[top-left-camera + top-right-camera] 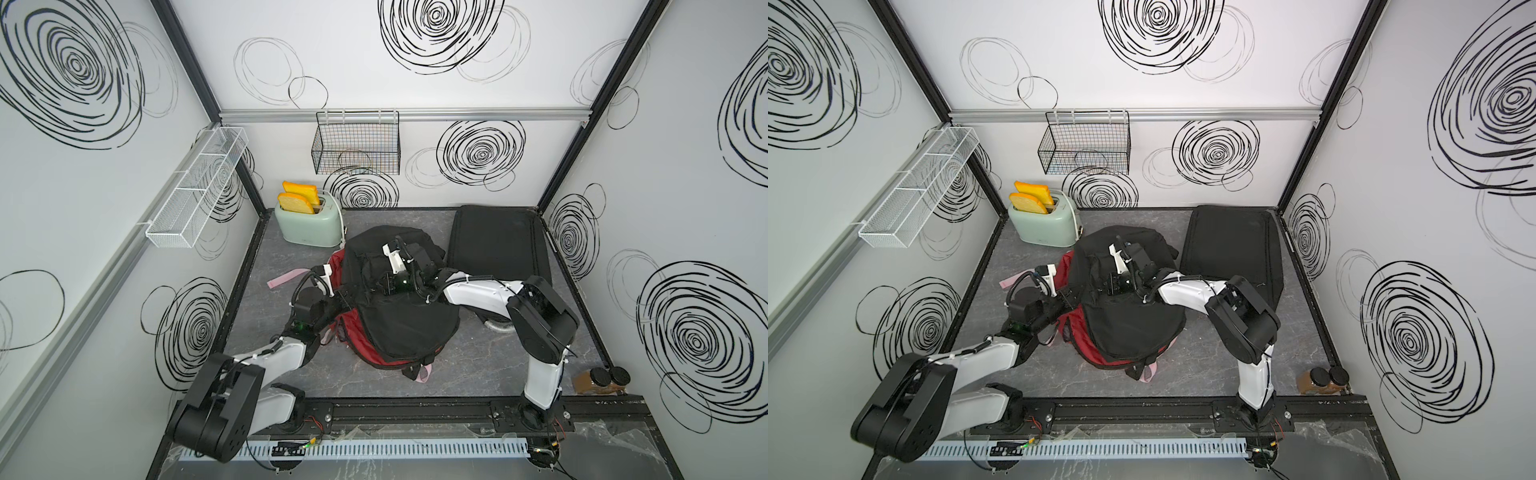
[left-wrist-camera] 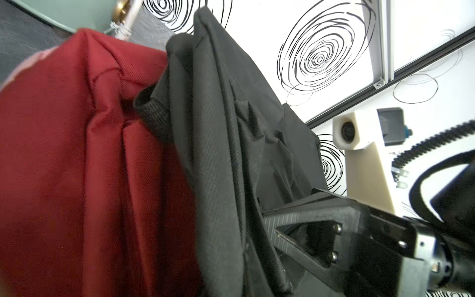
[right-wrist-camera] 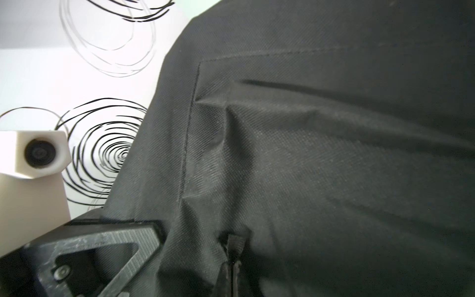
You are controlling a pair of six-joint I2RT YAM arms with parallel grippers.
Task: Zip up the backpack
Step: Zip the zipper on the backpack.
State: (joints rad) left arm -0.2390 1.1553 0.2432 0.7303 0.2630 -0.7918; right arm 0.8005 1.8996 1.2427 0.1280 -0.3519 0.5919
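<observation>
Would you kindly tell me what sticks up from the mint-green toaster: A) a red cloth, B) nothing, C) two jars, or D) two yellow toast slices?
D: two yellow toast slices stand in the slots of the toaster, beyond the backpack.

The white-and-black left arm (image 1: 274,357) and right arm (image 1: 482,291) reach inward, elbows bent; the black left tool (image 1: 343,296) and right tool (image 1: 381,286) are both clamped tight (fingertips mostly hidden).

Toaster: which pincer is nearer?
Left. The left pincer is at the backpack's edge on the toaster's side; the right pincer sits over the backpack's middle, farther from the toaster.
</observation>
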